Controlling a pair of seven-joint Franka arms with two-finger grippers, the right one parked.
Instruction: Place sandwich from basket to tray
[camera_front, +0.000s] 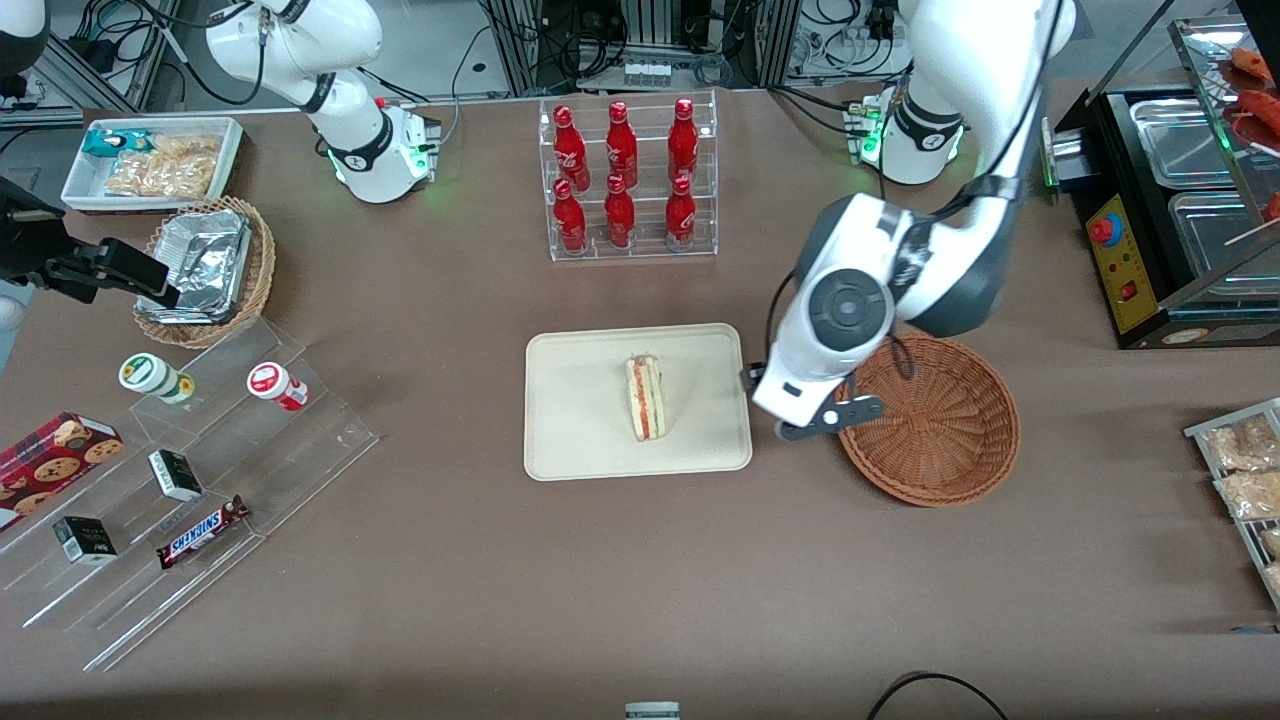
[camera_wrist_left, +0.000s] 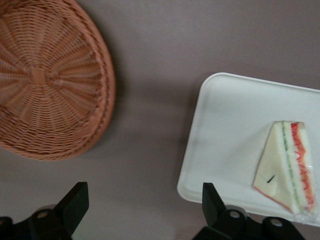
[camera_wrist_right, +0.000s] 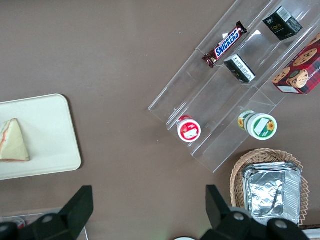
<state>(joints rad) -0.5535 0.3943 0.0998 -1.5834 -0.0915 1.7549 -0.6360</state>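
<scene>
The gripper (camera_wrist_left: 142, 207) hangs above bare tabletop (camera_front: 600, 580) between the tray (camera_front: 580, 440) and the basket (camera_front: 960, 450), its fingers (camera_wrist_left: 75, 202) spread wide and holding nothing. The sandwich (camera_front: 646, 397) lies on the tray, around the tray's middle. The basket sits just beside the tray, not touching it, toward the working arm's end of the tabletop.

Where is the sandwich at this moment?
The sandwich lies on the tray, none of it in the basket. The gripper, jaws open, hangs above the bare table between tray and basket.
</scene>
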